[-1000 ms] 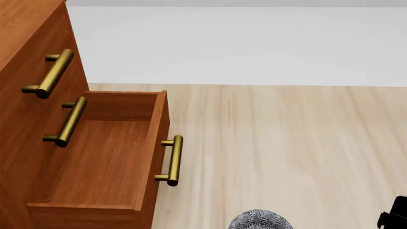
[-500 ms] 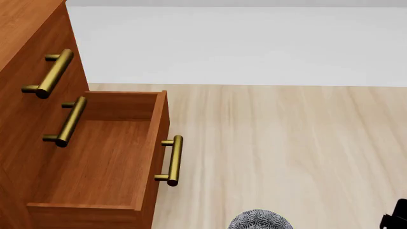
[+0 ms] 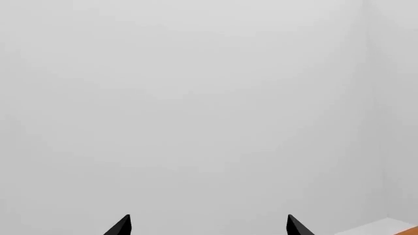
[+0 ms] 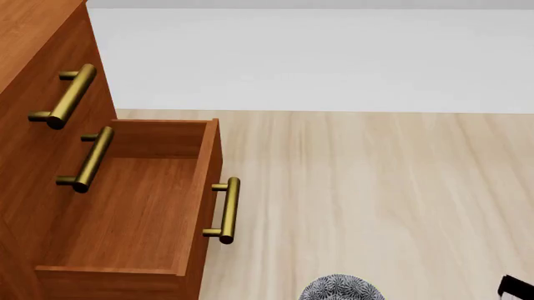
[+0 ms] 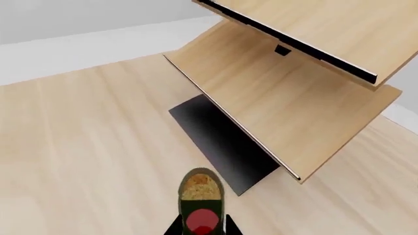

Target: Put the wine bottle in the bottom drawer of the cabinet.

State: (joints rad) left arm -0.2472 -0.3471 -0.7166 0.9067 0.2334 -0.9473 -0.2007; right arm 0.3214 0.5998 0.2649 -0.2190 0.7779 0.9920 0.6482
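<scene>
Two black tips of your left gripper (image 3: 207,226) stand wide apart, empty; your right gripper (image 5: 201,230) clamps the cork-topped dark green wine bottle (image 5: 201,195).

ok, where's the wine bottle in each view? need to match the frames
Head view: not in it; the open bottom drawer, a patterned bowl and the table top show.
Left wrist view: not in it; blank wall beyond the left gripper.
Right wrist view: wine bottle at bottom centre, cork end toward the camera.
Shared landmark: the pale wood table top, also in the right wrist view.
</scene>
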